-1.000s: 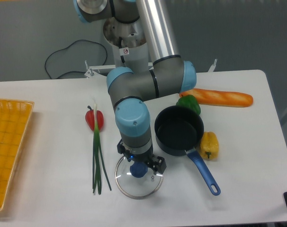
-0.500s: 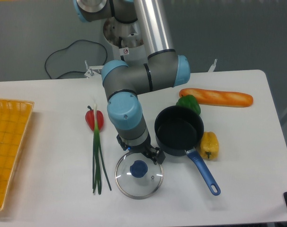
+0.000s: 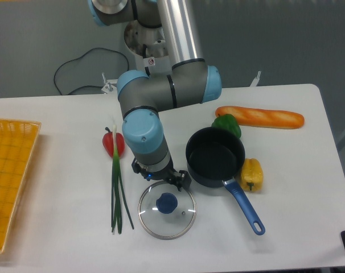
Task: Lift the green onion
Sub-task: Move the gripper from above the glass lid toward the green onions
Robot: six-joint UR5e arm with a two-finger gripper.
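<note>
The green onion (image 3: 116, 190) lies flat on the white table, a thin bunch running front to back, whitish tip near the red pepper and dark green stalks splaying toward the front edge. My gripper (image 3: 160, 176) hangs from the grey and blue arm just right of the onion, over the far rim of the glass lid (image 3: 167, 209). The black fingers show below the wrist, spread open. Nothing shows in its hold.
A red bell pepper (image 3: 114, 143) sits at the onion's far end. Right of the gripper stand a black pan (image 3: 215, 157) with a blue handle, a green bell pepper (image 3: 227, 124), a yellow pepper (image 3: 252, 173) and a baguette (image 3: 260, 117). A yellow basket (image 3: 10, 170) is at far left.
The gripper has moved away from above the lid's blue knob and shifted left and back toward the green onion. The lid and onion have stayed put.
</note>
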